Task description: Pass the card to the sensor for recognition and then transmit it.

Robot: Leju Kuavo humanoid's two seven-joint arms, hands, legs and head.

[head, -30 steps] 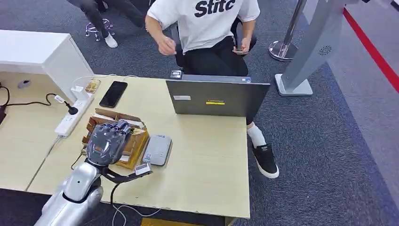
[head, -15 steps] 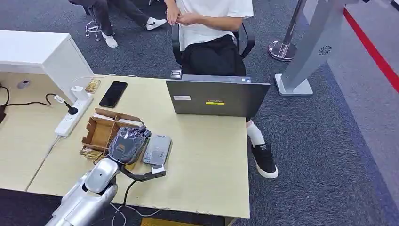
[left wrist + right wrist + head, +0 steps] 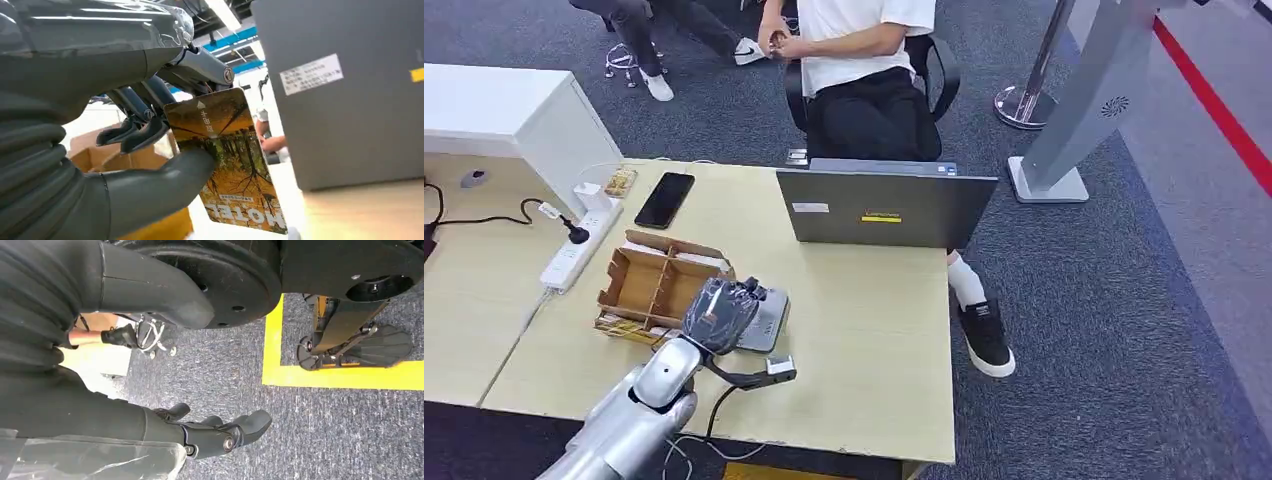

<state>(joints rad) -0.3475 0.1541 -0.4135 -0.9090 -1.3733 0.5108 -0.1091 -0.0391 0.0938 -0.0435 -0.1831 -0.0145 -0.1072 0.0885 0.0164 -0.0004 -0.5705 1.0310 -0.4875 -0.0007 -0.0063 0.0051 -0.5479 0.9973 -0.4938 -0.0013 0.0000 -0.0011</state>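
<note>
Amber-and-brown item: a printed hotel key card (image 3: 227, 160) with a tree picture and the word HOTEL along one end; pinched between my thick grey thumb and darker fingers (image 3: 135, 137), most of the card standing free of the grip.

Left hand (image 3: 721, 312): closed on the card, hovering over the near part of the flat grey rectangular sensor pad (image 3: 764, 318). I cannot tell whether the card touches the pad.

Right hand (image 3: 220, 432): hanging at my side above grey carpet (image 3: 310, 440), fingers loosely curled, nothing in them.

Sensor pad: lies flat on the pale wooden bench (image 3: 864, 340), just beside the open brown cardboard divider box (image 3: 649, 285).

Grey laptop (image 3: 884, 208): stands open toward the far edge of the bench, its lid back facing me.

Black phone (image 3: 665, 199): lies flat near the far left of the bench, well apart from the sensor pad.

White power strip (image 3: 574, 245): along the left edge, a plug and cable in it.

Person in white shirt (image 3: 864, 40): seated on a chair beyond the laptop, hands together in front of the chest, not reaching toward the bench.

Done, by my judgement: card picked up and brought to the sensor pad.

Left, by my judgement: holding the card flat at the pad until it reads.
</note>
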